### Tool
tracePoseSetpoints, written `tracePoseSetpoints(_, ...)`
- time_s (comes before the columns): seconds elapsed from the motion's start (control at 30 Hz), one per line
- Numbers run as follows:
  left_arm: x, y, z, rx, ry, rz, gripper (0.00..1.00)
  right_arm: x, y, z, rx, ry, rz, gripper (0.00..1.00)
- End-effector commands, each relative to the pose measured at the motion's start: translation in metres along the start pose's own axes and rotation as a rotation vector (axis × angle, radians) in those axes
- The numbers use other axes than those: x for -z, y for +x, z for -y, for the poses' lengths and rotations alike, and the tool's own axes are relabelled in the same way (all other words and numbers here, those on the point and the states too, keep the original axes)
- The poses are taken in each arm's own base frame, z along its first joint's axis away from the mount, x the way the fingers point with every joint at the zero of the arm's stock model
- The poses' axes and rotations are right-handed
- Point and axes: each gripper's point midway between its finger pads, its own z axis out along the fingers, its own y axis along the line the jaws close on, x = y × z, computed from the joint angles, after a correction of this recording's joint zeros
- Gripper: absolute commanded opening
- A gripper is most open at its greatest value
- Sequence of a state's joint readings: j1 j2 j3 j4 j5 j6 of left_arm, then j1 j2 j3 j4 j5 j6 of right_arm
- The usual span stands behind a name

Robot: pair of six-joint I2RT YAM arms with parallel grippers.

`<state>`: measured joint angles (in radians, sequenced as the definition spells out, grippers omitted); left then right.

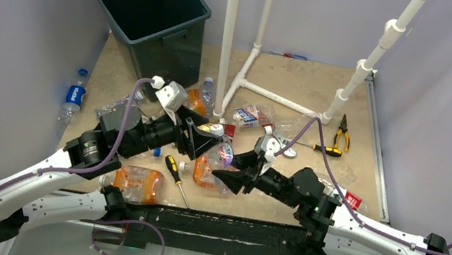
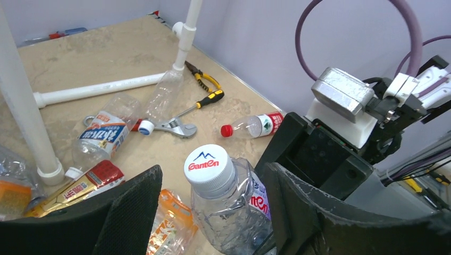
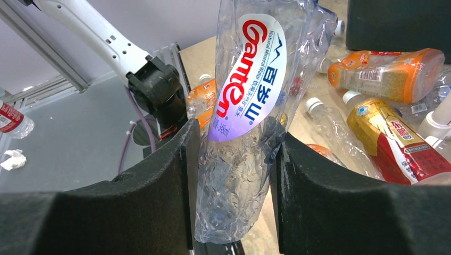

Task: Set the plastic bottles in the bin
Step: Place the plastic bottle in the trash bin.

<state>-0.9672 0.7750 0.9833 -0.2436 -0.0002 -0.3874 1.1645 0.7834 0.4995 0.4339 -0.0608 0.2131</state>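
A clear crushed Ganten bottle (image 1: pixel 223 155) with a white cap (image 2: pixel 208 166) and a purple-and-red label (image 3: pixel 250 79) hangs above the table between both arms. My right gripper (image 3: pixel 236 135) is shut on its lower end. My left gripper (image 2: pixel 213 175) is open, its fingers on either side of the cap end, with a gap on the left side. The dark bin (image 1: pixel 164 26) stands at the far left. Other bottles lie around: an orange one (image 1: pixel 138 182) near the front, a Pepsi one (image 1: pixel 74 96) at the left edge, a red-labelled one (image 2: pixel 255 125) to the right.
A white PVC pipe frame (image 1: pixel 228 38) rises mid-table behind the grippers. Two screwdrivers (image 1: pixel 175 174) (image 1: pixel 327 150), pliers (image 1: pixel 343 132) and a wrench (image 2: pixel 175 126) lie among the bottles. More crushed bottles (image 1: pixel 249 116) lie by the frame's base.
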Motion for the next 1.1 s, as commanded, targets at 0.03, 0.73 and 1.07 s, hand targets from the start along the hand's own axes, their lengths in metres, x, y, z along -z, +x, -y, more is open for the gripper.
tracePoseSetpoints(0.03,-0.002,-0.015,0.018,0.082,0.085,0.07,0.69,0.002,-0.023,0.002,0.025,0.016,0.102,0.1)
tracePoseSetpoints(0.73,-0.023,-0.007,0.016,0.145,0.073,0.059,0.3,0.0,-0.024,-0.005,0.029,-0.009,0.115,0.06)
tracePoseSetpoints(1.07,-0.021,-0.011,0.019,0.15,0.09,0.078,0.0,-0.002,-0.013,-0.004,0.005,-0.007,0.088,0.08)
